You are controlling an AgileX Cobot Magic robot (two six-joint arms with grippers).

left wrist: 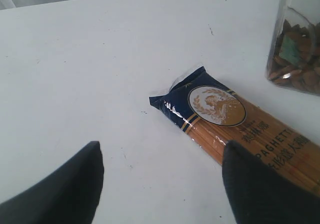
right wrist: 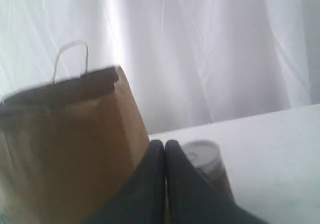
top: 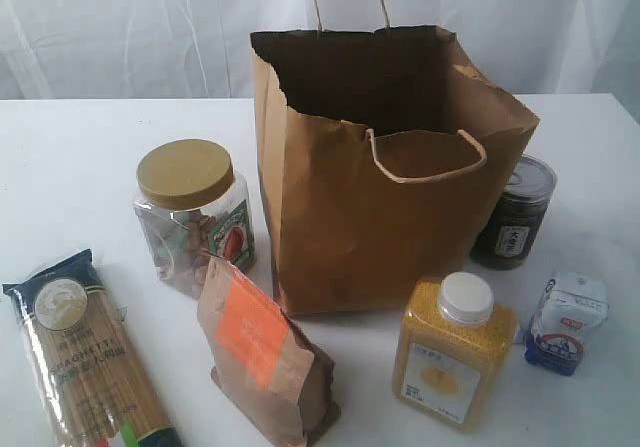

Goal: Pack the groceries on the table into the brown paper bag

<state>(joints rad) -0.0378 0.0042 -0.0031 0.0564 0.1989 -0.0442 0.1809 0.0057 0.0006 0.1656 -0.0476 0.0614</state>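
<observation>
The brown paper bag point(top: 385, 177) stands open and upright in the middle of the table point(top: 70, 167). Around it are a tan-lidded clear jar point(top: 192, 215), a spaghetti packet point(top: 85, 352), an orange-labelled brown pouch point(top: 262, 352), a yellow bottle point(top: 455, 347), a dark jar point(top: 515, 212) and a white-blue packet point(top: 568, 322). Neither arm shows in the exterior view. My left gripper point(left wrist: 162, 156) hangs open over bare table, well above it and short of the spaghetti packet, which lies ahead and to the right. My right gripper point(right wrist: 164, 145) is shut and empty, with the bag point(right wrist: 70, 144) and dark jar point(right wrist: 205, 161) behind it.
White curtains point(top: 120, 27) hang behind the table. The clear jar point(left wrist: 297, 38) shows at one edge of the left wrist view, close to the spaghetti.
</observation>
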